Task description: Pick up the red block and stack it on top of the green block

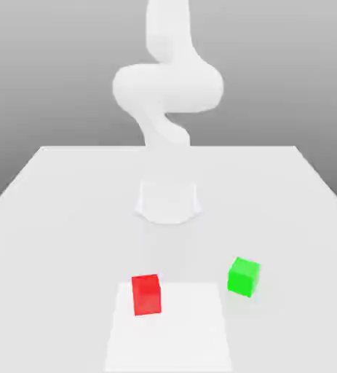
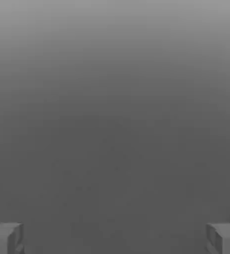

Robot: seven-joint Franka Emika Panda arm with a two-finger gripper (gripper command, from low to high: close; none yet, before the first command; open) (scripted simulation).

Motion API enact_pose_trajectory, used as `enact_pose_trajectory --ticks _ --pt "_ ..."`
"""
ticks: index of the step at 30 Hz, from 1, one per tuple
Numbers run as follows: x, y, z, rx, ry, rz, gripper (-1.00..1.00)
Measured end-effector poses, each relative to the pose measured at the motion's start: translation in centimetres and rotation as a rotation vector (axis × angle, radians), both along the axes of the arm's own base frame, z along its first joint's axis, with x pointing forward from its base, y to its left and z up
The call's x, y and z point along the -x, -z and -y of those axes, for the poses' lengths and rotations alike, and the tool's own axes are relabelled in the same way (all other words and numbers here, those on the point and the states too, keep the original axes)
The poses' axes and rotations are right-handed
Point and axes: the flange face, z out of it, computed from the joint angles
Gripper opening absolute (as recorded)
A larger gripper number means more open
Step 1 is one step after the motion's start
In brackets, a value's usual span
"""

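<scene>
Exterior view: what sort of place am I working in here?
Most likely a simulated tabletop test bench: a plain white table against a blank grey backdrop, bearing just a red block and a green block.

There is nothing to read here: no words, labels, brand marks, numbers or signs on anything. The red block (image 1: 146, 294) and the green block (image 1: 243, 276) have plain, unmarked faces, and the table (image 1: 69, 189) they sit on carries no print either.
</scene>
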Motion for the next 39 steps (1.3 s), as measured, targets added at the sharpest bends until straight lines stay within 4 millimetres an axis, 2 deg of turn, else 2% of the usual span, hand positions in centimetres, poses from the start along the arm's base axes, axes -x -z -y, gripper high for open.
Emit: enact_pose_trajectory --ticks 4,6,9,13,17,18,25,26,33,39 --pt "-4.0 9.9 1.2 -0.002 -0.033 -0.150 0.00" --pt "-5.1 14.9 1.6 0.000 -0.049 -0.224 0.00" --pt "-5.7 22.4 1.9 0.009 -0.074 -0.335 0.00" --pt "-4.3 32.5 2.3 0.029 -0.107 -0.491 0.00" --pt "-0.1 42.6 2.9 0.064 -0.141 -0.667 0.00" --pt "0.7 44.2 3.1 0.070 -0.145 -0.691 0.00" --pt "1.4 50.7 3.2 0.077 -0.153 -0.716 0.00" --pt "1.5 51.4 3.1 0.076 -0.153 -0.717 -1.00" --pt "1.5 51.5 3.1 0.076 -0.153 -0.717 -1.00" --pt "1.4 47.0 3.2 0.076 -0.152 -0.715 -1.00"
